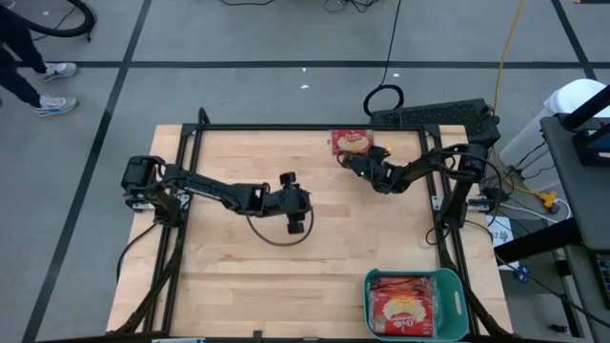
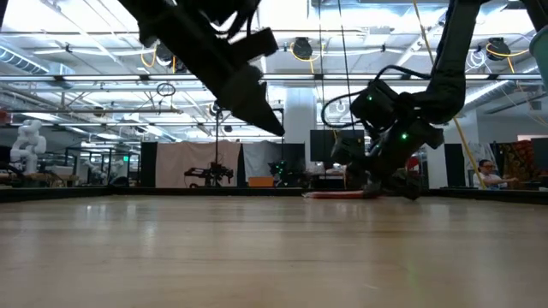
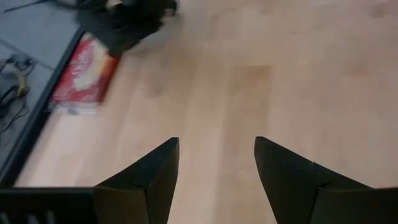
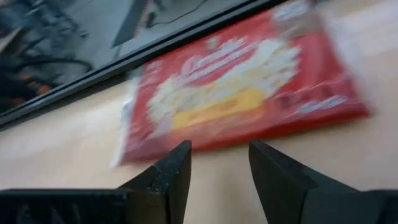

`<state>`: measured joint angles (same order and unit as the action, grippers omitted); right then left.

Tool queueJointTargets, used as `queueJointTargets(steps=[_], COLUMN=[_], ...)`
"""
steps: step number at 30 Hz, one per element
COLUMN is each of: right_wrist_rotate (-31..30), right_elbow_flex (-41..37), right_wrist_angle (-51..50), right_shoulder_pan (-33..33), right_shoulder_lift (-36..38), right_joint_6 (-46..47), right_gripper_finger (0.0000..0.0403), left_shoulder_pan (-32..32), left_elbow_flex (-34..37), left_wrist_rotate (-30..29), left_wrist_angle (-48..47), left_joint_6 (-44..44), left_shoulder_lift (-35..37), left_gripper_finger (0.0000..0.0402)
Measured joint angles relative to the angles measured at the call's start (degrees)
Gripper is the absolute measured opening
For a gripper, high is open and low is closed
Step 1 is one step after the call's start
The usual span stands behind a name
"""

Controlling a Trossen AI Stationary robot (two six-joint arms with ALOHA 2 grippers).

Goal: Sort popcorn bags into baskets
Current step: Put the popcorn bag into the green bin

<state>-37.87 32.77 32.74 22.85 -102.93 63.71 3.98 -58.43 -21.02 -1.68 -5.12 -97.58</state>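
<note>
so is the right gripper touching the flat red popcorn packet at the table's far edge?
Apart. The right wrist view shows the right gripper open, bare wood between its fingertips and the flat red popcorn packet.

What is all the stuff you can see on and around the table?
Popcorn bag on the table: one, red with a yellow-cream picture, lying flat at the far edge, just ahead of the right claw.
Popcorn bags in the basket: several, exact count unclear, red, stacked inside.
Basket: one, teal-green, near right corner of the table.
Table: one, light wood with a black frame.
Person's legs and shoes: one person, white shoes, on the floor beyond the table's far left.
Left claw: open, over bare wood mid-table.
Right claw: open, low beside the lone bag.
</note>
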Motion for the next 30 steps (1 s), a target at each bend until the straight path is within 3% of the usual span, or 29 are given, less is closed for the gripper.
queueJointTargets(steps=[5, 8, 13, 17, 22, 27, 30], right_wrist_rotate=[1.47, 2.11, 5.22, 5.16, 4.24, -1.23, -1.00], right_elbow_flex=[0.07, 1.21, 9.96, 21.11, 29.28, 33.48, 34.03], right_wrist_angle=[2.29, -2.49, -26.85, -47.96, -52.69, -53.05, -53.22], right_shoulder_pan=[-4.51, -5.99, -7.27, -6.94, -5.28, -5.86, -5.34], right_shoulder_lift=[2.26, 6.15, 14.39, 16.10, 12.69, 4.54, -1.04], right_joint_6=[-8.23, -11.47, -18.31, -27.50, -41.97, -47.43, -49.27], right_gripper_finger=[0.0152, 0.0152, 0.0152, 0.0153, 0.0153, 0.0166, 0.0183], left_shoulder_pan=[-3.64, -5.06, -6.43, -6.90, -7.81, -7.82, -7.28], left_elbow_flex=[-0.02, 1.59, 6.71, 8.67, 8.65, 8.63, 8.63], left_wrist_rotate=[-0.03, -0.01, -0.01, 0.14, 0.17, 0.27, 0.33], left_wrist_angle=[-3.85, -3.78, 2.94, 5.88, 8.33, 7.18, 4.73], left_joint_6=[0.92, 2.42, 4.24, 4.16, 3.11, 4.45, 5.66], left_shoulder_lift=[0.02, 0.04, 0.02, 0.02, 0.02, 0.02, 0.02], left_gripper_finger=[0.0214, 0.0214, 0.0214, 0.0214, 0.0214, 0.0214, 0.0214])
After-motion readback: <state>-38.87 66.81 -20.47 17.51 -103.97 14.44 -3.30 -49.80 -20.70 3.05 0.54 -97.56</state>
